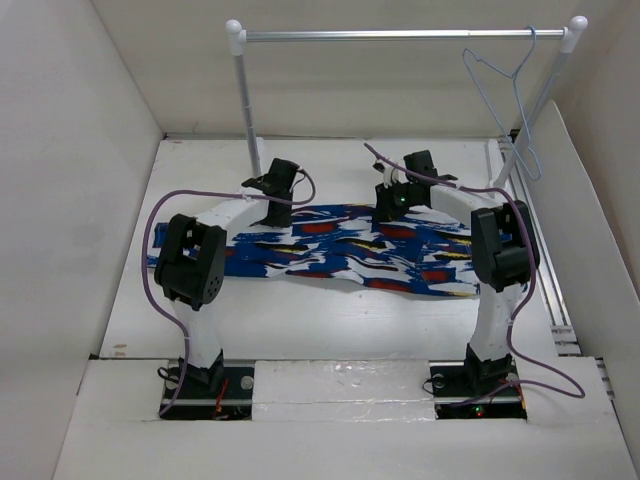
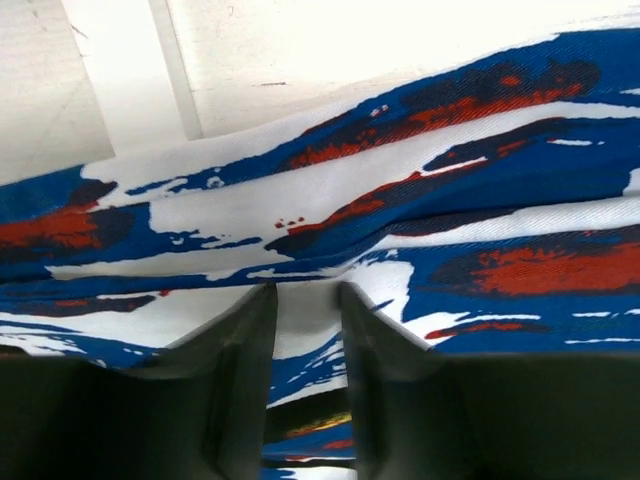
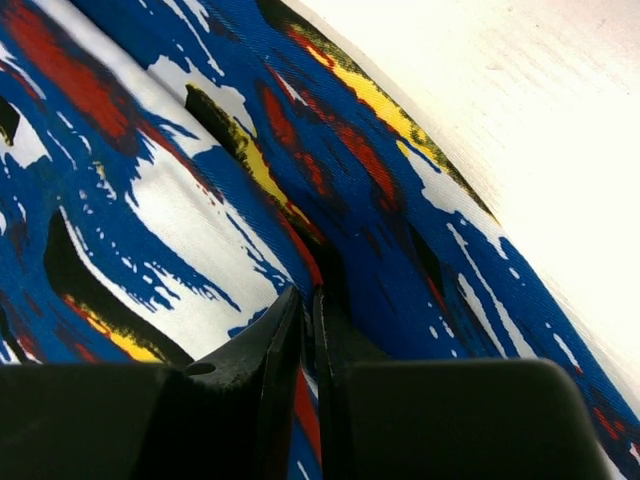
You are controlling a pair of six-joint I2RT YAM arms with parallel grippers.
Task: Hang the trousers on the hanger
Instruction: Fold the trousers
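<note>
The trousers (image 1: 350,252), printed blue, white, red and black, lie stretched out left to right across the middle of the white table. My left gripper (image 1: 275,212) is down on their far edge at the left. In the left wrist view its fingers (image 2: 305,290) stand a little apart with the cloth of the trousers (image 2: 400,180) between them, not yet pinched. My right gripper (image 1: 386,218) is down on the far edge further right. In the right wrist view it (image 3: 307,295) is shut on a thin fold of the trousers (image 3: 200,150). The light-blue wire hanger (image 1: 510,90) hangs by its hook from the right end of the rail.
A silver rail (image 1: 400,35) on white posts (image 1: 247,100) spans the back of the table. White walls close in on the left, back and right. A metal track (image 1: 545,250) runs along the table's right edge.
</note>
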